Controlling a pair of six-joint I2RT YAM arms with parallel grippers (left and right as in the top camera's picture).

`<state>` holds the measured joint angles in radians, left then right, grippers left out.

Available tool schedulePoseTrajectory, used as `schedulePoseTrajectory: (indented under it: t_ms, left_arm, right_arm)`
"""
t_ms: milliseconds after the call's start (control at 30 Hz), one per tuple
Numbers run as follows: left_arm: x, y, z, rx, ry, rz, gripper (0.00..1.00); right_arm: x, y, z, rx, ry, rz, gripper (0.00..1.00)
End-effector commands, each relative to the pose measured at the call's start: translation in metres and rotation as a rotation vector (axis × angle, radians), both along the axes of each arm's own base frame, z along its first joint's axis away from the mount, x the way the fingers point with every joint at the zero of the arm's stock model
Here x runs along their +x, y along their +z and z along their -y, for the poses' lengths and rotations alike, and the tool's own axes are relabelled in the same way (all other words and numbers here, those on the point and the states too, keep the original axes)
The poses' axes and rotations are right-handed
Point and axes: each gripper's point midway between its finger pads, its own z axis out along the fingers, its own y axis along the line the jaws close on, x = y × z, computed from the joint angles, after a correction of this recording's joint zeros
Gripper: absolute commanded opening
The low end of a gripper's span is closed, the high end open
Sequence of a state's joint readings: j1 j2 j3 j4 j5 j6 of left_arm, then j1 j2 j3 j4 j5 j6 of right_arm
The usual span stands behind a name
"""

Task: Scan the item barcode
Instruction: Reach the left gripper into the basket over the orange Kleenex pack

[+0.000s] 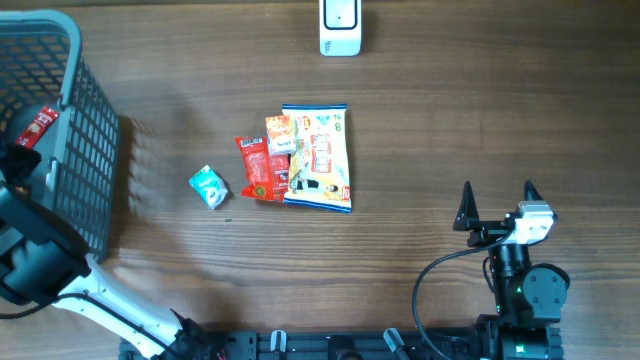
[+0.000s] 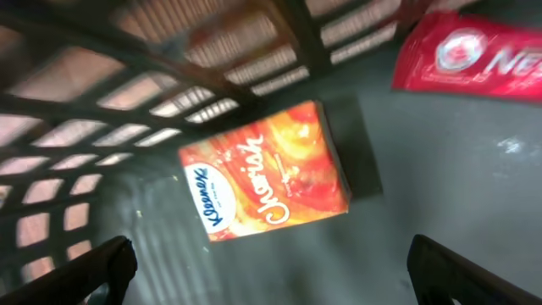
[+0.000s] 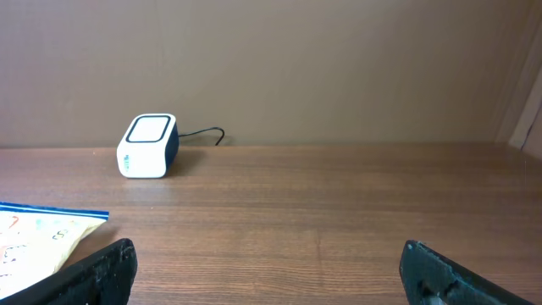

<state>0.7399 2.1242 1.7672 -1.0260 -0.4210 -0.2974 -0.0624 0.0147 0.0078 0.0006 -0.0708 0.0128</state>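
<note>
The left claw [image 2: 271, 269] hangs inside the grey mesh basket [image 1: 95, 150] at the left edge of the tabletop [image 1: 480, 90], its fingers spread wide with nothing between them. Beneath it, on the basket floor, an orange Kleenex tissue pack [image 2: 267, 169] lies flat and slanted, untouched. A red wrapper [image 2: 470, 55] lies beyond the pack, nearer the basket wall. The right claw [image 1: 497, 196] is raised at the front right of the tabletop, likewise spread wide and empty, pointing toward the far edge. At that far edge stands the white barcode scanner [image 1: 340, 28], with a dark cable [image 3: 207, 134] trailing behind it. In the middle of the tabletop lies a blue-and-white snack bag [image 1: 325, 165]. An orange packet [image 1: 279, 133] and a red sachet [image 1: 256, 170] lie against the bag's left side, and a small teal packet [image 1: 208, 187] lies just apart, farther left. This cluster is well apart from the scanner and from both claws, and only the bag's corner shows in the right wrist view.
</note>
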Motion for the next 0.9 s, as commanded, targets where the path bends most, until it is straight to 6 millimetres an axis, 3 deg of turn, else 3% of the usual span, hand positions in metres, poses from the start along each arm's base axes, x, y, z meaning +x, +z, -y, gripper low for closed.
schedulePoseTrajectory:
  t_ms: [0,267,467,600,867]
  left_arm:
    - [-0.012,-0.033,0.006,-0.032,-0.003,-0.053,0.99]
    - [-0.02,-0.032,-0.007,0.057,0.015,-0.099,1.0]
    - [-0.012,-0.029,-0.017,0.1,-0.003,-0.077,1.0]
    - [0.0,-0.043,-0.008,0.025,-0.043,-0.022,1.0]
    - [0.0,-0.06,-0.009,0.006,-0.042,-0.039,0.97]
  right_arm:
    - [0.0,0.0,0.0,-0.011,0.004,0.005,1.0]
    - [0.0,0.0,0.0,-0.011,0.004,0.005,1.0]
    - [0.0,0.0,0.0,-0.011,0.004,0.005,1.0]
    - [0.0,0.0,0.0,-0.011,0.004,0.005,1.0]
    - [0.0,0.0,0.0,-0.011,0.004,0.005,1.0]
